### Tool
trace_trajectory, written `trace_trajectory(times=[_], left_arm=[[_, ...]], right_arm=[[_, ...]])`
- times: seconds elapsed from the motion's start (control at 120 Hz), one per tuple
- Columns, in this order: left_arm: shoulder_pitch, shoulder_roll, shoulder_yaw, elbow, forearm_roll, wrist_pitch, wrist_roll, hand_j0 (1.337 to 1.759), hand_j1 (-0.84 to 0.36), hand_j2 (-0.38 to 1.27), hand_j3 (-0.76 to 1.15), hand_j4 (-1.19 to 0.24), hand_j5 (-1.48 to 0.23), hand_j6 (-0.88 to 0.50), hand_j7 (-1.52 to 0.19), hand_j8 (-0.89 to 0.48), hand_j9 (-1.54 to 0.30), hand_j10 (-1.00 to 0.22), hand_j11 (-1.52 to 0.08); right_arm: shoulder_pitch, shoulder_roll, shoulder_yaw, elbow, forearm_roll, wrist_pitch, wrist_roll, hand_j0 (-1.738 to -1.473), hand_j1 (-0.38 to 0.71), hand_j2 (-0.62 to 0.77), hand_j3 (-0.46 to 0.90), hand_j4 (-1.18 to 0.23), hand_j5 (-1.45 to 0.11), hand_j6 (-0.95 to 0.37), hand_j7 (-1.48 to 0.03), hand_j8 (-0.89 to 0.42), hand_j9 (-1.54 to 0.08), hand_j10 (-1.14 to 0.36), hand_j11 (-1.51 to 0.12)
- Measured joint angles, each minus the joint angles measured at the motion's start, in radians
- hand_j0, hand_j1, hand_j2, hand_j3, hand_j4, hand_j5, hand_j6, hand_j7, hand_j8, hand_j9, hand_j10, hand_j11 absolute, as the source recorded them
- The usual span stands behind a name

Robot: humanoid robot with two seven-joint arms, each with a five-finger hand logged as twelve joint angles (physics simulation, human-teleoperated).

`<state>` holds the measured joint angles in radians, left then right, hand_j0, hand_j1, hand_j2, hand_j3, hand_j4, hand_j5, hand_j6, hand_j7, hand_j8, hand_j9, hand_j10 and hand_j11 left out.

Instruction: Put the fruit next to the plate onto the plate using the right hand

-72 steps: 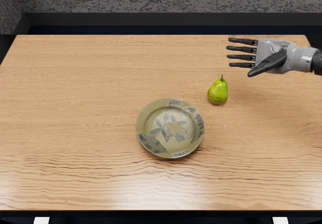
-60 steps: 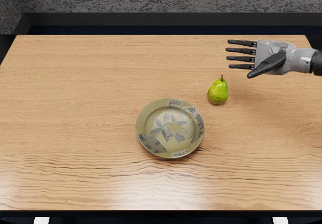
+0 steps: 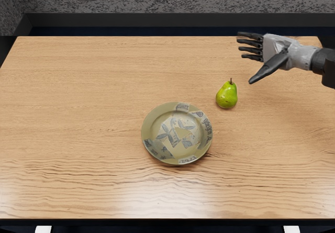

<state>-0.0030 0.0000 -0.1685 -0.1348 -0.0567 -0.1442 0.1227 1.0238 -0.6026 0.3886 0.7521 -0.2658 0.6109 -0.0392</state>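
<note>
A green pear (image 3: 226, 95) stands upright on the wooden table, just up and to the right of an olive patterned plate (image 3: 177, 132). The pear and plate are a small gap apart. My right hand (image 3: 251, 55) hovers above and to the right of the pear, coming in from the right edge. Its fingers (image 3: 249, 42) are spread toward the left and the thumb (image 3: 264, 71) points down-left. It holds nothing. The left arm does not show.
The wooden table (image 3: 78, 112) stretches wide to the left and front of the plate. A dark wall and ledge run along the table's far edge.
The right hand has lifted slightly toward the far edge and turned, so its fingers look shorter and the thumb reaches lower toward the pear. Pear and plate have not moved.
</note>
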Motion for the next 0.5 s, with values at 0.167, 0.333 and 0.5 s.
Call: trace_trajectory(times=[0.167,0.333,0.5], left_arm=[[0.0,0.0,0.0,0.001,0.0,0.0,0.0,1.658,0.35,0.0,0.0,0.0,0.0,0.0,0.0,0.0,0.0,0.0,0.0],[0.0,0.0,0.0,0.0,0.0,0.0,0.0,1.658,0.35,0.0,0.0,0.0,0.0,0.0,0.0,0.0,0.0,0.0,0.0],[0.0,0.0,0.0,0.0,0.0,0.0,0.0,1.658,0.35,0.0,0.0,0.0,0.0,0.0,0.0,0.0,0.0,0.0,0.0]], right_arm=[[-0.034,0.037,-0.009,-0.003,-0.073,0.0,0.042,-1.658,-0.35,0.0,0.0,0.0,0.0,0.0,0.0,0.0,0.0,0.0,0.0],[-0.052,0.065,-0.013,-0.007,-0.177,-0.01,0.184,-1.658,-0.35,0.0,0.0,0.0,0.0,0.0,0.0,0.0,0.0,0.0,0.0],[-0.077,0.091,-0.028,-0.009,-0.22,-0.067,0.25,-1.658,-0.35,0.0,0.0,0.0,0.0,0.0,0.0,0.0,0.0,0.0,0.0]])
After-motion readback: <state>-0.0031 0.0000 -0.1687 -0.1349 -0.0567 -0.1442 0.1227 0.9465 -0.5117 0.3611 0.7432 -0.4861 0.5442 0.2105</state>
